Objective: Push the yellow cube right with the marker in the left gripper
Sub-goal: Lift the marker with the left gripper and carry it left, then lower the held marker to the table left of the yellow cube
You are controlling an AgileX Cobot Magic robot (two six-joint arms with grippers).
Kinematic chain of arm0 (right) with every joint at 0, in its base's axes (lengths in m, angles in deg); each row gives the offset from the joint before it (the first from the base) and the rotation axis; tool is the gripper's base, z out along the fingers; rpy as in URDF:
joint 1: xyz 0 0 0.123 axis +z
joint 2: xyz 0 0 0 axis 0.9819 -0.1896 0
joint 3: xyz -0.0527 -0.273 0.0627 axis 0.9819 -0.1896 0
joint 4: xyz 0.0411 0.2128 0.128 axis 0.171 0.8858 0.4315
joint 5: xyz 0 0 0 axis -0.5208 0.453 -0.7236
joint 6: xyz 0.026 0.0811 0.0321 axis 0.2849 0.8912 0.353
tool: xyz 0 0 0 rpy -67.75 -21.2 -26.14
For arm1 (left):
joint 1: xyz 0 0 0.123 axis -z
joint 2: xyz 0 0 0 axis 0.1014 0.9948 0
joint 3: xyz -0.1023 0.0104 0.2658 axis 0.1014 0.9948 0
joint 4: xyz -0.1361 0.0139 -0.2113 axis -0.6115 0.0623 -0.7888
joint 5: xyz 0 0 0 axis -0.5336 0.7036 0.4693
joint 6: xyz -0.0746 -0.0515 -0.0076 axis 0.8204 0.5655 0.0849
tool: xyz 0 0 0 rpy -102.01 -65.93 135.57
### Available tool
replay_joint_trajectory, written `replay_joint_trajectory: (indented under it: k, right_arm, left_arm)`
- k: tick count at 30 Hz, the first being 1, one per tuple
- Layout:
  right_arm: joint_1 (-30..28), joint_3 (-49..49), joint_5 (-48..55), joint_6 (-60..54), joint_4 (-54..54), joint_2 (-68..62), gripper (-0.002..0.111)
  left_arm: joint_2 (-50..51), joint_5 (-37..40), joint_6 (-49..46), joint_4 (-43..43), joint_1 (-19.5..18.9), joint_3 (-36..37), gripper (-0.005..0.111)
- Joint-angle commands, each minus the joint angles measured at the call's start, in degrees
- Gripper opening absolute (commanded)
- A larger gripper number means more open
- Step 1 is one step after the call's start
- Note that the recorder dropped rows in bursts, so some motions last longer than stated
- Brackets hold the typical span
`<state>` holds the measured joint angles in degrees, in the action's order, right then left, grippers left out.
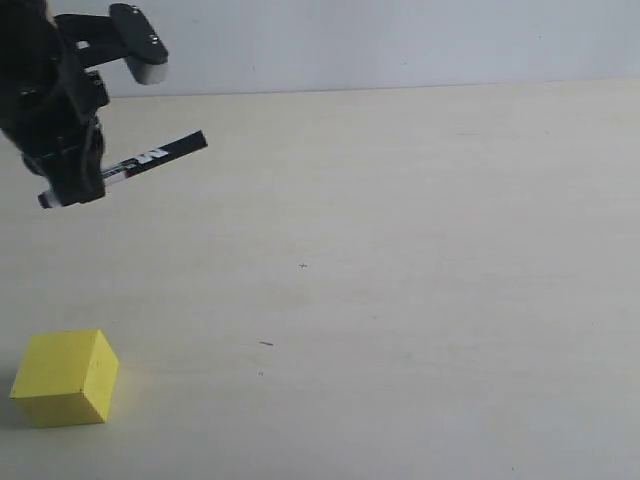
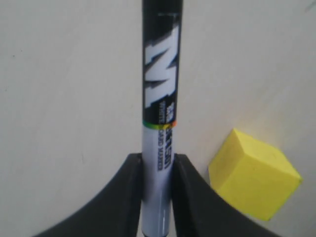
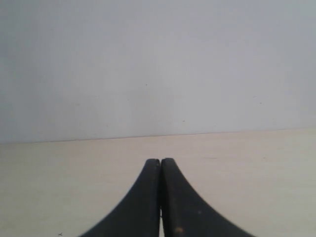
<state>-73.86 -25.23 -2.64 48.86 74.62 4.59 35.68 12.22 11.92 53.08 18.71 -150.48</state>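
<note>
My left gripper (image 1: 80, 170) hangs above the table at the upper left of the exterior view, shut on the marker (image 1: 150, 158), which sticks out to the right and slightly upward, black cap leading. In the left wrist view the marker (image 2: 159, 108) runs between the two black fingers (image 2: 129, 187), white barrel pinched, and the left gripper (image 2: 157, 163) holds it firmly. The yellow cube (image 1: 66, 378) rests on the table at the lower left, well below the marker and apart from it; the yellow cube (image 2: 253, 174) shows beside one finger. My right gripper (image 3: 160, 165) is shut on nothing.
The pale wooden table (image 1: 400, 300) stretches wide to the right of the cube. A white wall (image 1: 400, 40) borders its far edge. The right arm does not appear in the exterior view.
</note>
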Motion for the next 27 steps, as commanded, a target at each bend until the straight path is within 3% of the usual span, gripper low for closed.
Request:
replay_joint_trajectory:
  k: [1, 6, 11, 15, 22, 27]
  right_arm:
    - [-0.22, -0.25, -0.28, -0.15, -0.25, 0.33, 0.0]
    - [-0.22, -0.25, -0.28, -0.15, -0.25, 0.33, 0.0]
    - [-0.22, -0.25, -0.28, -0.15, -0.25, 0.33, 0.0]
    - [-0.22, -0.25, -0.28, -0.15, -0.25, 0.33, 0.0]
    - [-0.22, -0.25, -0.28, -0.15, -0.25, 0.33, 0.0]
    - [-0.22, -0.25, -0.28, -0.15, -0.25, 0.33, 0.0]
  left_arm:
    - [-6.63, -0.02, -8.76, 3.24, -1.37, 6.13, 0.0]
    - [-8.81, -0.02, -8.72, 16.04, -1.41, 10.09, 0.0]
    - [-8.46, -0.02, -7.24, 11.46, -1.64, 10.19, 0.0]
    - [-8.45, -0.02, -15.71, 9.4, -3.0, 12.58, 0.0]
    - [-9.11, -0.02, -21.45, 11.3, -10.48, 20.56, 0.0]
    - [-9.11, -0.09, -22.97, 11.68, -16.84, 22.43, 0.0]
